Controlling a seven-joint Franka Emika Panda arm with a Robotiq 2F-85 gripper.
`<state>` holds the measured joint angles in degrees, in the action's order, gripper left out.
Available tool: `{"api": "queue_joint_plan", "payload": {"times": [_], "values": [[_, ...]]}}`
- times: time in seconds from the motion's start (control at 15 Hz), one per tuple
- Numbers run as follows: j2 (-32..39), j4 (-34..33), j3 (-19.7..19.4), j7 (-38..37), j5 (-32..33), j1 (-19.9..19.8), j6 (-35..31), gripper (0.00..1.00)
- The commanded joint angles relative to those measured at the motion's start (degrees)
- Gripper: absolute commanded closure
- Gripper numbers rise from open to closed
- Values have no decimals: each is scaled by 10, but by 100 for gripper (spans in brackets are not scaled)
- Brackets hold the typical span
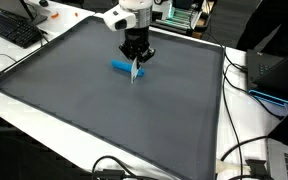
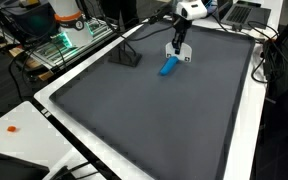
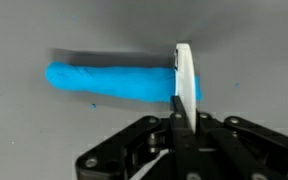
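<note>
Pinching a thin flat white strip [image 3: 185, 72], gripper [image 3: 181, 118] is sitting clamped on it, strip overlapping smooth blue cylinder [image 3: 109, 82] on grey mat [image 1: 64, 95].

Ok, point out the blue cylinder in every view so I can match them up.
In an exterior view: blue cylinder lies upper middle on the dark mat, beside the tool.
In an exterior view: upper right of centre, just below the tool.
Wrist view: across the middle, lying sideways.
Shared landmark: the white strip gripped in the tool, at one end of the cylinder.
</note>
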<state>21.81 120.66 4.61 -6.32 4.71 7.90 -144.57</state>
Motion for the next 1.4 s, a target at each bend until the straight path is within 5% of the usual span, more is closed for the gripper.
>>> {"api": "queue_joint_plan", "payload": {"times": [0.0,0.6,1.33], "values": [[17,9,6,27,-13,-4,38,99],[26,1,19,42,-33,-6,102,99],[5,-6,64,129,-176,-32,103,99]]}}
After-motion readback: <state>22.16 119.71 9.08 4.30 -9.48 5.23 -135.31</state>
